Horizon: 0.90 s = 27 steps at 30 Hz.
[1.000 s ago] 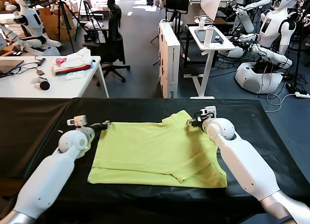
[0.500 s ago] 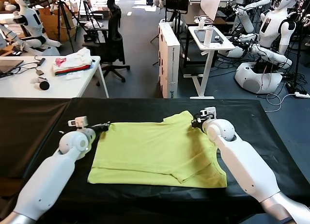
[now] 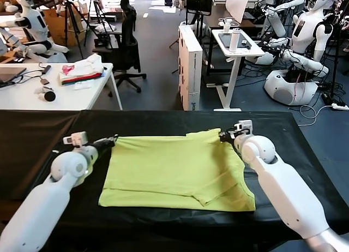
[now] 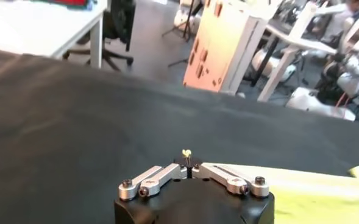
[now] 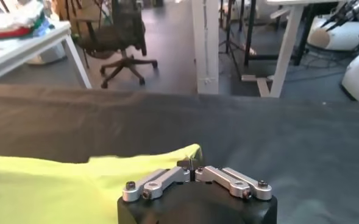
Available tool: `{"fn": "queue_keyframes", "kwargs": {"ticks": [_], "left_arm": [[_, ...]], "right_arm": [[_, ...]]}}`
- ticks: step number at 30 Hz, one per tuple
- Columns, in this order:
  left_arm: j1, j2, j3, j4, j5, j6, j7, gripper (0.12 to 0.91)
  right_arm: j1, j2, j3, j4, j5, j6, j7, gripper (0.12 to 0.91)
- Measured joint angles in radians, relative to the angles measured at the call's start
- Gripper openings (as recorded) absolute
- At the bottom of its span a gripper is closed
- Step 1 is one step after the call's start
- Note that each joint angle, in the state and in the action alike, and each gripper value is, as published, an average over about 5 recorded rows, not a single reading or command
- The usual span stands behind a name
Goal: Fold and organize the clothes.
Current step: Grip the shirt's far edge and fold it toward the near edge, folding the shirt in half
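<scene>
The lime-yellow T-shirt [image 3: 174, 167] lies folded on the black table [image 3: 43, 137], its far edge stretched straight between my two grippers. My left gripper [image 3: 110, 141] is shut on the shirt's far left corner. In the left wrist view a small tuft of yellow cloth [image 4: 187, 152] shows past the closed left gripper [image 4: 188, 163], and more of the shirt to its right. My right gripper [image 3: 224, 135] is shut on the far right corner. In the right wrist view the shirt [image 5: 69, 182] runs up to the closed right gripper [image 5: 191, 164]. The near edge of the shirt rests flat on the table.
Behind the black table stand a white desk [image 3: 22, 96] with a folded stack of garments [image 3: 82, 72], an office chair [image 3: 126, 50], a tall white box [image 3: 191, 66] and a standing desk [image 3: 240, 47]. Other robots stand at the back right [image 3: 305, 34].
Both grippers have moved outward, the left one to the left and the right one to the right. The shirt's far edge, which rose to a peak near the right gripper, is now pulled straight.
</scene>
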<state>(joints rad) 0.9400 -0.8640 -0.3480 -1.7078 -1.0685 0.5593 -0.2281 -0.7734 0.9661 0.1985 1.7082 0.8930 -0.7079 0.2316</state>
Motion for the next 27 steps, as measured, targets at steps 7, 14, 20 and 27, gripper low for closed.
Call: {"fn": "queue_keyframes", "kwargs": {"ticks": [7,14,20,27], "left_arm": [[0.119,0.021,-0.069,-0.101,-0.021,-0.005,-0.006,0.149],[0.216,-0.001,-0.099,-0.224,-0.022,-0.001,-0.033,0.149],[0.291,-0.017,-0.131,-0.315,-0.013,-0.002,-0.043,0.149],[0.407,-0.028,-0.189,-0.402,0.010,-0.011,-0.036,0.149]], "right_arm": [[-0.144,-0.064,0.078,0.178,-0.007,0.007,0.007,0.139],[-0.302,-0.118,0.143,0.324,-0.038,0.011,0.037,0.139],[-0.407,-0.136,0.185,0.397,-0.055,0.004,0.051,0.139],[-0.510,-0.136,0.227,0.453,-0.066,-0.014,0.052,0.139]]}}
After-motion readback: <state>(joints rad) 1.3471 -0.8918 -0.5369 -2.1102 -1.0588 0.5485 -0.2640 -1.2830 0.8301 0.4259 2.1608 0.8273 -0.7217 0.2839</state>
